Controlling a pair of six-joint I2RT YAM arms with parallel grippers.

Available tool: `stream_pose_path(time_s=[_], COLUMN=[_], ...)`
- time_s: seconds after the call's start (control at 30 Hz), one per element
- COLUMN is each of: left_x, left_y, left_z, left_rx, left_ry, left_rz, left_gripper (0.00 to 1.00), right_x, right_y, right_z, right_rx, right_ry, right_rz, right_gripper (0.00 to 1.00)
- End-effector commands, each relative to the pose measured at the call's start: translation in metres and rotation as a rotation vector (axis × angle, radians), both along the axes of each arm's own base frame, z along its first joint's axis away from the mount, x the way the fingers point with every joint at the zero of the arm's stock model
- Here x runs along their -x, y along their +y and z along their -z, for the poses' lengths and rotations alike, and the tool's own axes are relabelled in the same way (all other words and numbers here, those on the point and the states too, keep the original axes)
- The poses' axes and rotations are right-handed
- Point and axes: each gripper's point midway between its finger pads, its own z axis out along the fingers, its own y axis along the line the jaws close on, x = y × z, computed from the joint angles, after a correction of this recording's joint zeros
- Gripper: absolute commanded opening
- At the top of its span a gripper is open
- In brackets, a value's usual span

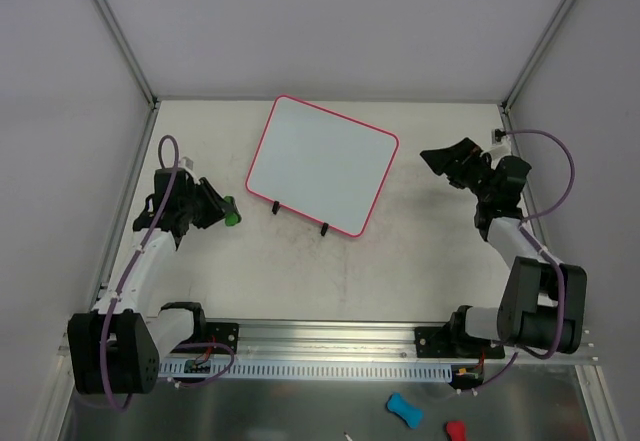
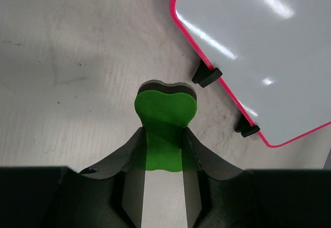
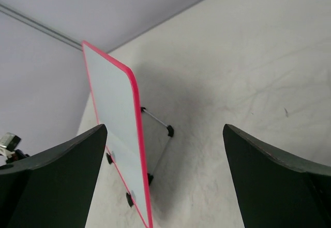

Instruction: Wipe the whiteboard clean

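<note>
My left claw [image 2: 163, 135] is squeezed onto a green eraser [image 2: 165, 109]. The eraser sticks out past my fingers, near the whiteboard [image 1: 322, 164] but not touching it. My right claw [image 3: 164, 132] is wide open with nothing in it. The whiteboard stands tilted on its little black feet [image 2: 207, 76] on the table [image 1: 400, 261], between my two arms, and its face looks plain white.
</note>
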Motion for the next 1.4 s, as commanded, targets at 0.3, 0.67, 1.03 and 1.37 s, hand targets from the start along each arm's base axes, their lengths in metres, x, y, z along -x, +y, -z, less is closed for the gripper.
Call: stream_pose_path(time_s=[0.3, 0.67, 1.03, 1.37], left_x=[0.003, 0.003, -0.001, -0.003], left_y=[-0.009, 0.003, 0.005, -0.003], left_z=[0.036, 0.068, 0.084, 0.062], left_rx=[-0.105, -0.182, -0.207, -0.175], left_ry=[0.102, 0.212, 0.273, 0.195], left_rz=[0.045, 0.027, 0.045, 0.076], left_gripper=[0.00, 0.09, 0.31, 0.63], right_x=[0.074, 0.107, 0.105, 0.102], right_y=[-0.015, -0.005, 0.004, 0.006], right_z=[0.023, 0.044, 0.034, 0.031], right_rx=[0.312, 0.336, 0.313, 0.307], right_ry=[0.201, 0.173, 0.120, 0.114], right_rz=[0.090, 0.054, 0.009, -0.009], right_gripper=[0.99, 0.99, 0.99, 0.99])
